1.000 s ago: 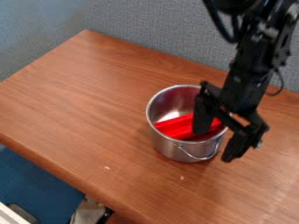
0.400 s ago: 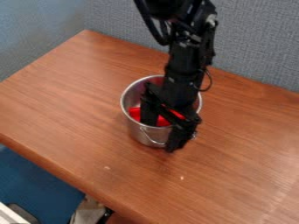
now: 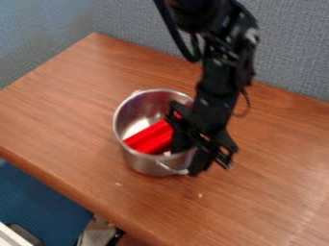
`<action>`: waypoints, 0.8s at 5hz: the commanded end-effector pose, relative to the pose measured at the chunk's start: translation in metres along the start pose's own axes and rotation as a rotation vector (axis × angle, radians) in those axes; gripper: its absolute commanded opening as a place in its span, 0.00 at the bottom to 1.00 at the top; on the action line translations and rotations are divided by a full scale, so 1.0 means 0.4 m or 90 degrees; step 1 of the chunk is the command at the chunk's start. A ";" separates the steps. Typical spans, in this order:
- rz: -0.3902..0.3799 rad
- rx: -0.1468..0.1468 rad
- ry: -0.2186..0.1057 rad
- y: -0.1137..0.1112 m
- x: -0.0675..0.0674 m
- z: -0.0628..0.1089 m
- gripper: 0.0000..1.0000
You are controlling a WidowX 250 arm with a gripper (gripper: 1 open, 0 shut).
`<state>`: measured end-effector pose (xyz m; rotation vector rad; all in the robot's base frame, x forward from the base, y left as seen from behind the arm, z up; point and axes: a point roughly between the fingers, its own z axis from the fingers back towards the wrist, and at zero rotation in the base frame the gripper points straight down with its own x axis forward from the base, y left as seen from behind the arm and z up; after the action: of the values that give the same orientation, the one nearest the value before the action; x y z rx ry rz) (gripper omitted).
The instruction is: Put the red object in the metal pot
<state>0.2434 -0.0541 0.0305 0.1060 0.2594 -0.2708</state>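
Observation:
The metal pot (image 3: pixel 126 113) stands upright on the wooden table, left of centre. The red object (image 3: pixel 148 138) lies inside it, slanting across the bottom. My gripper (image 3: pixel 201 154) hangs from the black arm at the pot's right wall, its dark fingers (image 3: pixel 193 159) down at the rim. They seem to straddle the rim, one inside and one outside. The view is too coarse to show how far apart the jaws stand. Nothing red is between them.
The brown wooden table (image 3: pixel 64 86) runs diagonally, its front edge (image 3: pixel 52 181) dropping to a dark floor at the lower left. A blue-grey wall lies behind. The black arm (image 3: pixel 225 58) leans in from the top.
The pot with the red object in it has slid left and forward across the table. The gripper has moved along with it at its right rim.

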 end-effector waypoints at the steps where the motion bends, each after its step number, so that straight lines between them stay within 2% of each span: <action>1: -0.049 0.031 -0.022 0.041 -0.021 0.031 0.00; 2: -0.101 0.062 -0.032 0.080 -0.045 0.057 0.00; 3: -0.066 0.048 -0.038 0.103 -0.088 0.092 0.00; 4: -0.033 0.040 -0.066 0.123 -0.128 0.157 0.00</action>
<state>0.2215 -0.0045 0.0968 0.1449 0.1977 -0.3462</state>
